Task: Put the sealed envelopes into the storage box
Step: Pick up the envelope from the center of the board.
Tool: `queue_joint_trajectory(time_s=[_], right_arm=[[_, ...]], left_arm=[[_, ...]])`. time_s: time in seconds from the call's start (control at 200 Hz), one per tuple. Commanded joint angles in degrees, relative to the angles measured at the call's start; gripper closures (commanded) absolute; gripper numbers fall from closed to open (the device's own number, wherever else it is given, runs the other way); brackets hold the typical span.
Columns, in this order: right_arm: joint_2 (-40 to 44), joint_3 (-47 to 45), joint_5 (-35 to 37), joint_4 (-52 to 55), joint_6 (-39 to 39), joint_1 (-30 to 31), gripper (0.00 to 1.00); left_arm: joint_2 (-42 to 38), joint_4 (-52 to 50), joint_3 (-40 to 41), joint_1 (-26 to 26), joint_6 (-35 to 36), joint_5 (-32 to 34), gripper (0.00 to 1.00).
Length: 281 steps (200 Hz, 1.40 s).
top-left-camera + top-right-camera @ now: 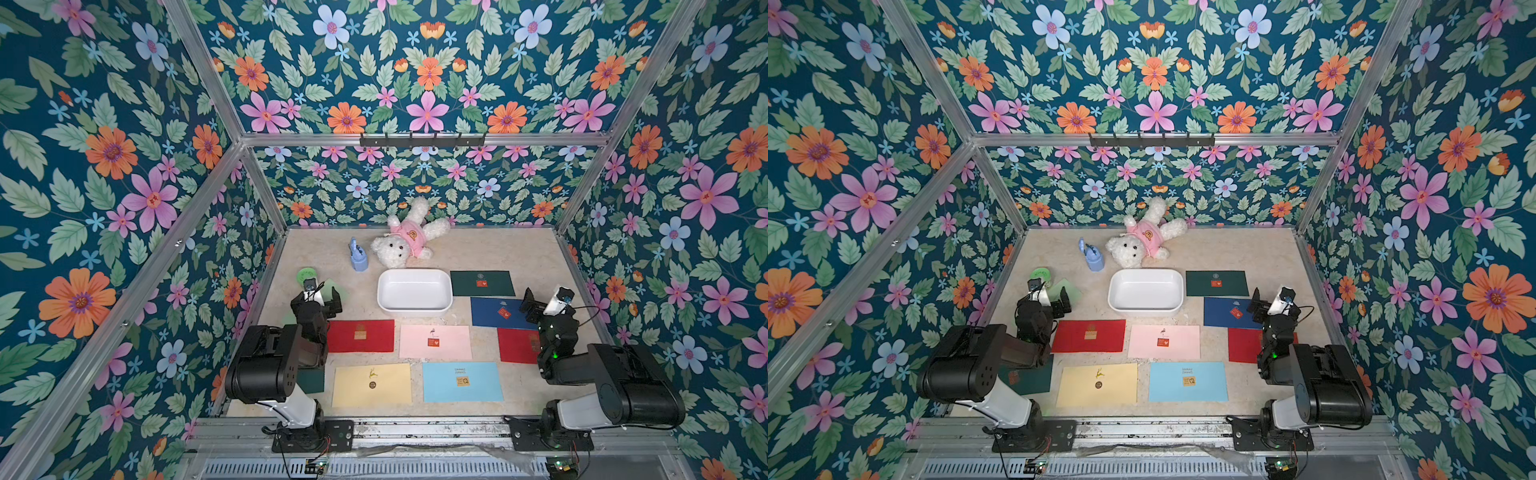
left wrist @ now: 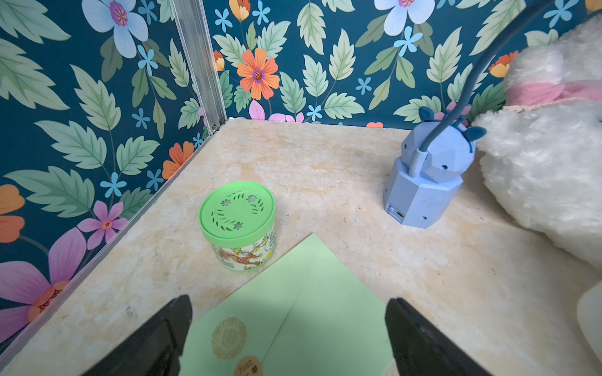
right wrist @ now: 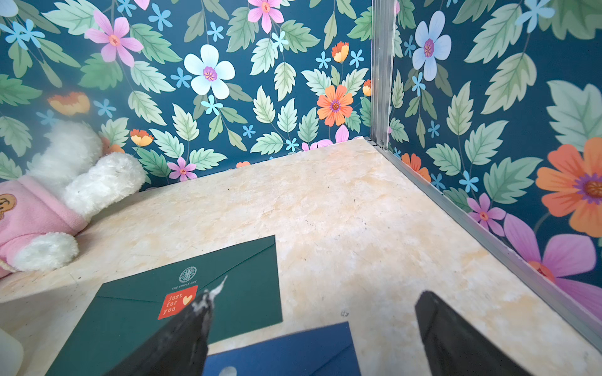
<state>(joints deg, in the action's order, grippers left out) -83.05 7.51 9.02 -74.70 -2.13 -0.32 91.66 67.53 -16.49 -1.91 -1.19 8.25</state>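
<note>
Left gripper [image 2: 288,328]: jaws wide apart, empty, hovering over light green envelope [image 2: 293,312] just beside green-lidded jar [image 2: 237,224]. Right gripper [image 3: 312,325]: jaws likewise apart, empty, above navy envelope [image 3: 286,355], near dark green envelope [image 3: 195,302]. Farther out on the table, white box [image 1: 414,309] empty at centre; red envelope [image 1: 360,336], pink envelope [image 1: 435,342], yellow envelope [image 1: 371,385], light blue envelope [image 1: 462,381] flat in front of it. Likely trouble: flat paper slipping from fingertips against the tabletop; jar knocked over during the left pick; overlapping red sheet dragged along with navy.
</note>
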Motion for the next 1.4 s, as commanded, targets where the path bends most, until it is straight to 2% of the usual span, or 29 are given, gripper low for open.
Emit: queue_joint_trajectory(time_s=[0.0, 0.66, 0.725, 0.77, 0.915, 1.055, 1.225, 1.31, 1.4], right_arm=[[-0.1, 0.3, 0.3, -2.0, -0.4, 0.1, 0.01], [0.6, 1.0, -1.1, -0.3, -0.1, -0.1, 0.01], [3.6, 2.3, -0.6, 4.2, -0.1, -0.1, 0.01], [6.4, 2.5, 0.9, 7.1, -0.8, -0.1, 0.01], [20.9, 4.5, 7.5, 24.9, -4.4, 2.4, 0.01], [33.1, 9.3, 5.2, 44.9, -10.8, 3.7, 0.01], [36.6, 16.7, -0.4, 64.3, -15.7, 6.8, 0.01], [34.5, 19.4, -2.5, 70.5, -18.1, 9.8, 0.01], [30.9, 21.6, -3.1, 74.6, -20.3, 14.8, 0.01]], left_arm=[[0.1, 1.8, -0.2, 0.1, 0.3, 0.4, 0.01], [-0.2, 1.9, 0.0, 0.3, 0.2, -0.3, 0.01], [-1.4, -0.5, -0.6, -0.2, -0.1, 2.7, 0.01], [-2.2, -0.7, -1.3, -1.9, 0.1, 9.2, 0.00], [-10.3, -23.9, -9.1, -6.9, -0.4, 17.8, 0.01], [-15.7, -47.2, -17.1, -11.7, -7.3, 20.6, 0.01], [-19.2, -73.6, -25.9, -18.7, -18.0, 17.3, 0.01], [-20.2, -80.8, -27.4, -20.6, -22.5, 13.0, 0.02], [-21.2, -83.9, -26.9, -22.8, -26.5, 7.2, 0.03]])
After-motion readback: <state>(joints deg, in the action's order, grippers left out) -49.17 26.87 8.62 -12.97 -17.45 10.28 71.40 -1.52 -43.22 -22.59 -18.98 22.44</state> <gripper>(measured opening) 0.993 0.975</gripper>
